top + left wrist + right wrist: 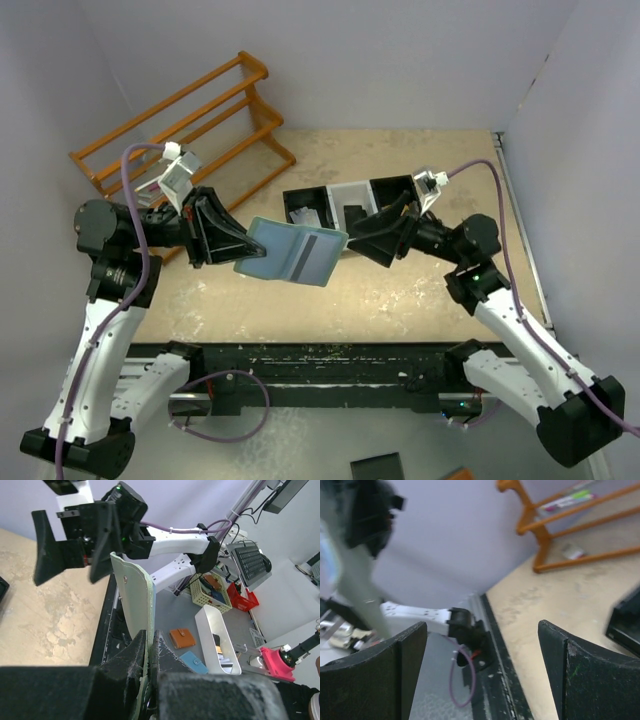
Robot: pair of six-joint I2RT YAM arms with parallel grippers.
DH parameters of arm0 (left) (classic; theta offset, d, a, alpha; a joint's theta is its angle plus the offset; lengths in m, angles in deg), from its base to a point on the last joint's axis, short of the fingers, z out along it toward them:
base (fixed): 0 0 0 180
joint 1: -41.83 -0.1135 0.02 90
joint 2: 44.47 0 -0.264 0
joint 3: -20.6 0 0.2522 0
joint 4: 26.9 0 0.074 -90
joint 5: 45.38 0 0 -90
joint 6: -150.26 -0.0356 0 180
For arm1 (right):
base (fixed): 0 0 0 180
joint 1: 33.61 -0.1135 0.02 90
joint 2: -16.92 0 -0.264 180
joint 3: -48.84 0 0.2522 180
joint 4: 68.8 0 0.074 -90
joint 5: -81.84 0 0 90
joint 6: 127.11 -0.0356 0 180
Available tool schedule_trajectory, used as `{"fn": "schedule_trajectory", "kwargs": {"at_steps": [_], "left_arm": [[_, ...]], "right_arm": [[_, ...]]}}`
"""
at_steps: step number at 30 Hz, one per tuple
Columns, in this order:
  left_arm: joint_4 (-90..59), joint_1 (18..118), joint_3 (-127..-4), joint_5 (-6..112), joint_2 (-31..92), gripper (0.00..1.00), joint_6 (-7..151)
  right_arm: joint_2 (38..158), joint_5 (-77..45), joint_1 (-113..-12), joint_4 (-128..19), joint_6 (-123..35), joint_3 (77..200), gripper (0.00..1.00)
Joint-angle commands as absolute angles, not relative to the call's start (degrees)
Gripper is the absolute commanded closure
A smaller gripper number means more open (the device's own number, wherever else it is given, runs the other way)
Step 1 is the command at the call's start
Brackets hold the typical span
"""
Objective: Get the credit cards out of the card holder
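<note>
**Top external.** Noted card holder [290, 252] at frame centre, spread open with its light blue inner face up, apparently held off the table [300, 305]. Found left gripper [240, 250] clamped on its left edge. Found right gripper [352, 242] parted and empty, just beside the holder's right edge, tips pointing left at it. Marked a dark grey band on the right half of the inner face and read it as one of the credit cards [318, 255] in its slot; could not count any others. Judged the holder's long axis to run left-right across the frame, in line between the two grippers, with the right arm nearer the card end. Logged bin tray [350, 200] just behind and wooden rack [185, 120] at upper left.

**Left wrist.** Saw the holder [134, 600] rising edge-on from the pinched jaws at lower centre, green outer face leftward. Saw the right gripper [75, 547] at upper left, jaws apart, near the holder's far end but not touching it. Could not make out any card from this side.

**Right wrist.** Found own fingers [380, 675] at the lower corners, set wide, with nothing between them. Picked out the holder [350, 585] as a blur at far left, outside the gap. Judged that the coming grasp depended on bringing that card edge in between the fingers.
</note>
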State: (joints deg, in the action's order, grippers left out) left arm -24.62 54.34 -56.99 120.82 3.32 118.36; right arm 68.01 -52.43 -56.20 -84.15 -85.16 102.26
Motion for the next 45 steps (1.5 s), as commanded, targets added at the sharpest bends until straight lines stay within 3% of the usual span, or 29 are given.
{"fn": "schedule_trajectory", "kwargs": {"at_steps": [1, 6, 12, 18, 27, 33, 45], "left_arm": [[-28.73, 54.55, -56.39, 118.83, 3.91, 1.00, 119.67], [-26.90, 54.47, -56.58, 118.65, 4.24, 1.00, 118.09], [-22.91, 54.48, -57.06, 117.59, 4.85, 1.00, 114.35], [-20.19, 54.48, -57.14, 115.94, 5.41, 1.00, 111.81], [-19.64, 54.48, -57.71, 115.82, 5.49, 1.00, 111.69], [-19.64, 54.48, -57.72, 115.86, 5.48, 1.00, 111.98], [-19.73, 54.48, -57.80, 115.54, 6.03, 1.00, 112.05]], "right_arm": [[67.26, -57.55, -62.41, -103.94, -93.13, 102.78, 0.08], [69.33, -57.33, -65.66, -114.30, -99.75, 103.04, 0.17], [70.29, -56.31, -66.83, -117.01, -102.50, 102.59, 0.50], [70.61, -54.05, -67.84, -116.04, -102.72, 102.08, 0.63], [71.70, -53.17, -69.18, -113.46, -100.71, 103.37, 0.74], [72.55, -52.81, -70.55, -113.43, -99.86, 104.31, 0.89], [72.29, -54.09, -71.93, -118.94, -102.56, 104.36, 0.91]]}}
